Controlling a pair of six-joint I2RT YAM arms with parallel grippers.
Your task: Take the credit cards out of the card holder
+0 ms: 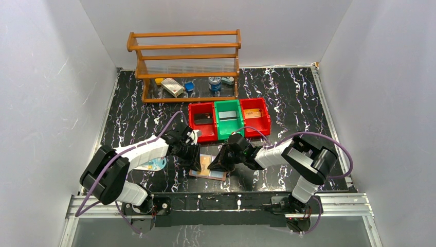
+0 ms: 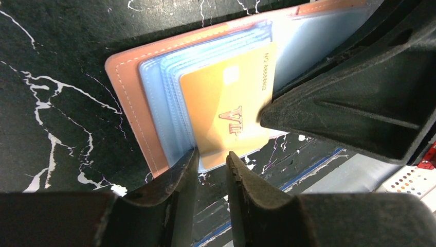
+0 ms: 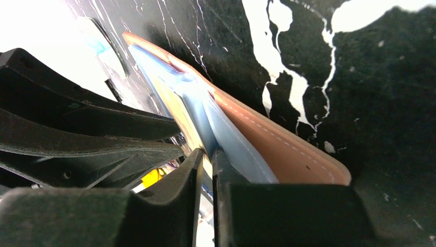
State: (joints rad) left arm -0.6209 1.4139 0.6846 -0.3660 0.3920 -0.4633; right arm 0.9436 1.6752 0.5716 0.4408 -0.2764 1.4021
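Near tabletop (image 1: 288, 103) edge | we see wallet (image 1: 208, 168) open, orange card (image 2: 226, 113) showing | left jaws ajar beside card | right jaws pinching wallet pocket

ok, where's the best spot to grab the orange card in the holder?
The exposed end of the orange card, where it lies over the card holder's pockets, facing the left hand. Come from that open side, probably pulling straight out: the rest lies tucked in the clear pockets.
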